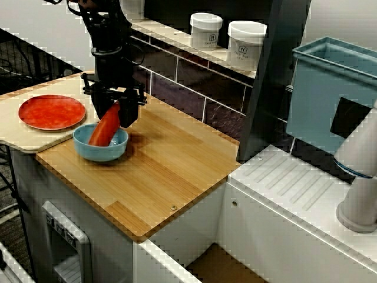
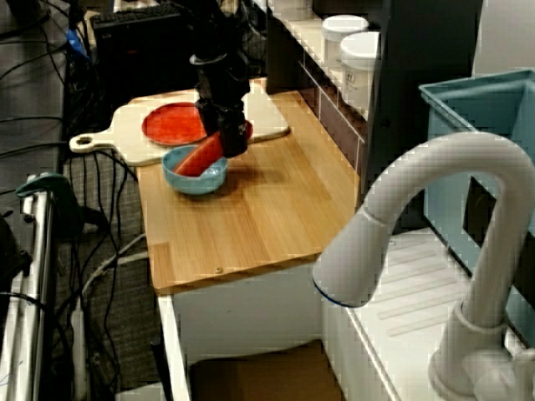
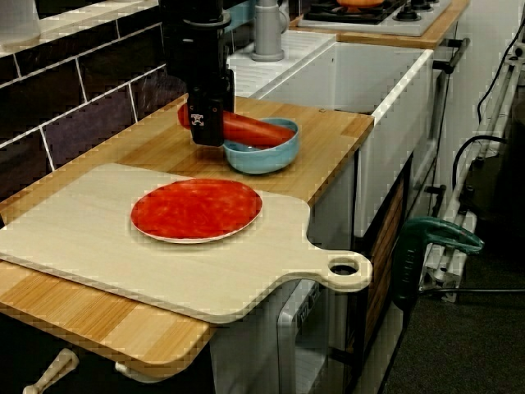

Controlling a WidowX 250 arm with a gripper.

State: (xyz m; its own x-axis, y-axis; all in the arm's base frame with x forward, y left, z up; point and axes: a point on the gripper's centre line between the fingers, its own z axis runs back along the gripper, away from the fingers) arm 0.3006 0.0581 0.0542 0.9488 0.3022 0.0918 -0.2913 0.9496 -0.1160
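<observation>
Nearest the lens, in the view from the board's end, lay a pale wooden cutting board with a holed handle (image 3: pixel 246 275), bearing a flat round red plate (image 3: pixel 197 208). Just beyond it, on the honey-coloured wooden countertop (image 1: pixel 165 177), stood a small round light-blue bowl (image 1: pixel 112 154). Over the bowl hung the black robot gripper (image 1: pixel 118 111), its fingers pinched on the upper part of a long tapered orange-red vegetable (image 1: pixel 105 131). That vegetable sat tilted, its lower end inside the bowl and its upper end leaning out toward the tiled wall. White lidded jars (image 1: pixel 206 30) stood on the ledge behind.
</observation>
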